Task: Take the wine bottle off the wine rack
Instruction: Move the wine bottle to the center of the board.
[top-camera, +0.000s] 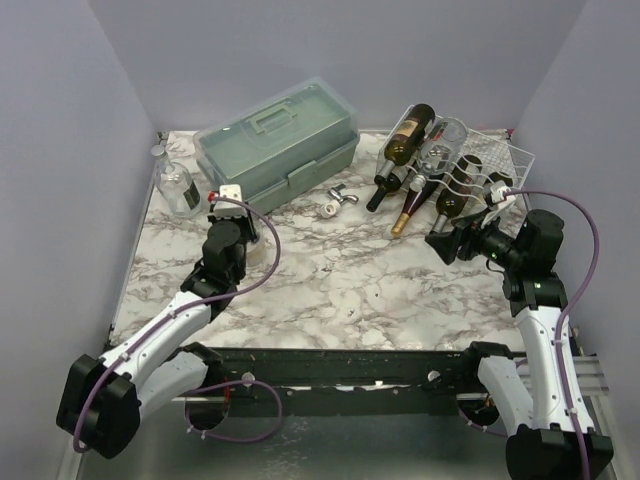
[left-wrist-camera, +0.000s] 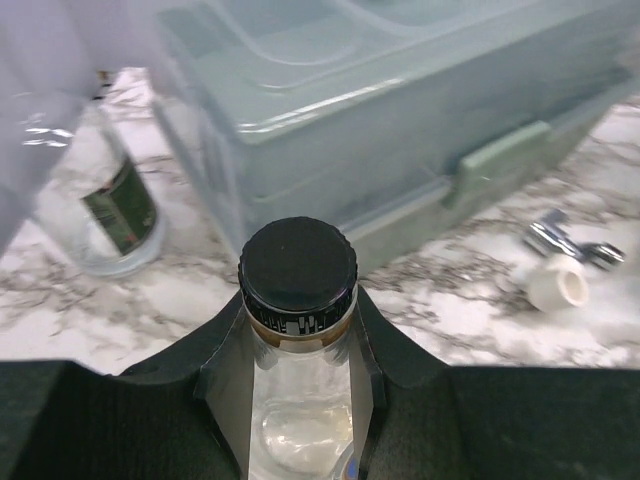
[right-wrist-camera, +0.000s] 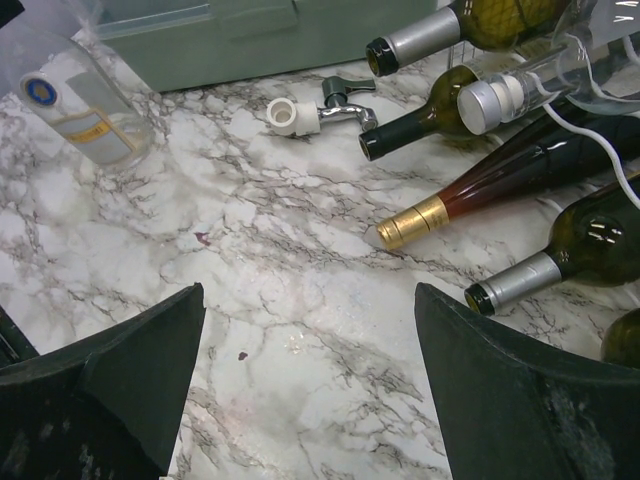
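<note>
Top view, wine rack: the white wire wine rack (top-camera: 521, 153) sits at the back right corner of the marble table (top-camera: 330, 290), just right of a pale green toolbox (top-camera: 280, 140).
Top view, wine bottles: several wine bottles (top-camera: 412, 130) lie in the rack's cradles, necks slanting out toward the table's middle. A gold-foil bottle (top-camera: 407, 212) reaches lowest, its mouth down at the marble.
Top view, arms: the right gripper (top-camera: 450, 237) hangs near the bottle necks. The left gripper (top-camera: 235, 205) is at the toolbox's near left corner, close to a clear glass bottle (top-camera: 178, 188).
Top view, loose item: a small white-and-chrome tap fitting (top-camera: 338, 200) lies between toolbox and rack.
Left wrist view, claw: both fingers (left-wrist-camera: 228, 370) are clamped on the neck of a black-capped clear bottle (left-wrist-camera: 298, 265), just under the cap, with the toolbox close ahead.
Right wrist view, claw: jaws spread wide and empty over bare marble, touching nothing.
Right wrist view, bottles: the necks fan out ahead and to the right, the gold-foil one nearest the middle, well apart from either finger.
</note>
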